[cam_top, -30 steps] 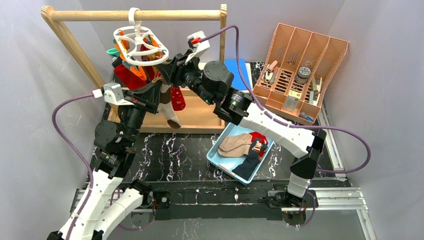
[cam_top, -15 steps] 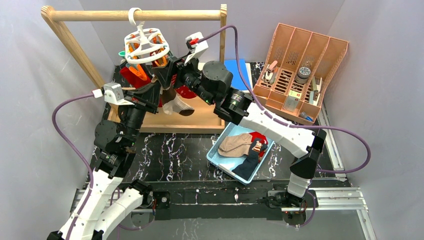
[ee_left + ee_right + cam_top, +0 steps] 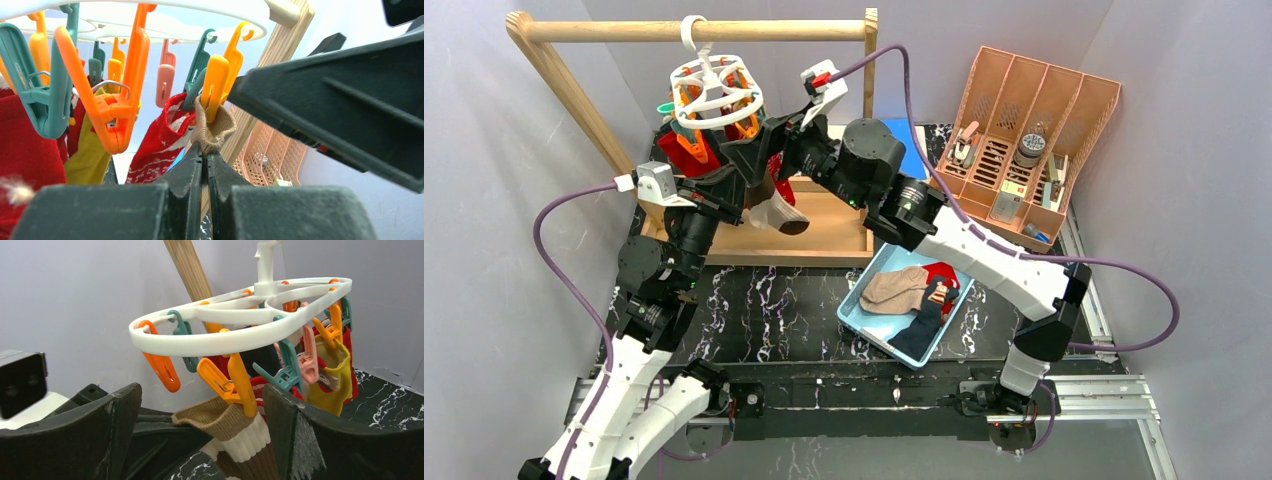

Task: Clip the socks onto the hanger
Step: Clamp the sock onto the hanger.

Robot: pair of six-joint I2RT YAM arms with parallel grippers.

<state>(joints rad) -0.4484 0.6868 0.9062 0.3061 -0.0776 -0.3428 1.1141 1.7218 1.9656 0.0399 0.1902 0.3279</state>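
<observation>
My left claw (image 3: 204, 152) is pressed together, pinching the tan sock (image 3: 212, 132) near its top, at its ribbed cuff; the cuff rises straight from my fingertips into a yellow clip (image 3: 216, 85), which bites its top edge. My right claw (image 3: 200, 390) is spread wide, one finger on each side of that same clip (image 3: 240, 382) and sock (image 3: 220, 420), touching neither as far as I can tell.

The clip dangles from the hanger (image 3: 200, 7), a white ring with orange, teal and pink clips around it. Just beside the tan sock on the ring hangs a red patterned sock (image 3: 157, 150); further along is a mustard sock (image 3: 87, 160).

From above, the hanger (image 3: 716, 88) hooks over the wooden rail (image 3: 604, 31) at the far left of the table, with both claws beneath it. Well apart, near the right arm, the blue tray (image 3: 854, 318) holds a beige sock (image 3: 896, 290) and a navy sock (image 3: 921, 330), among others. A pink rack (image 3: 1034, 100) stands at the far right.
</observation>
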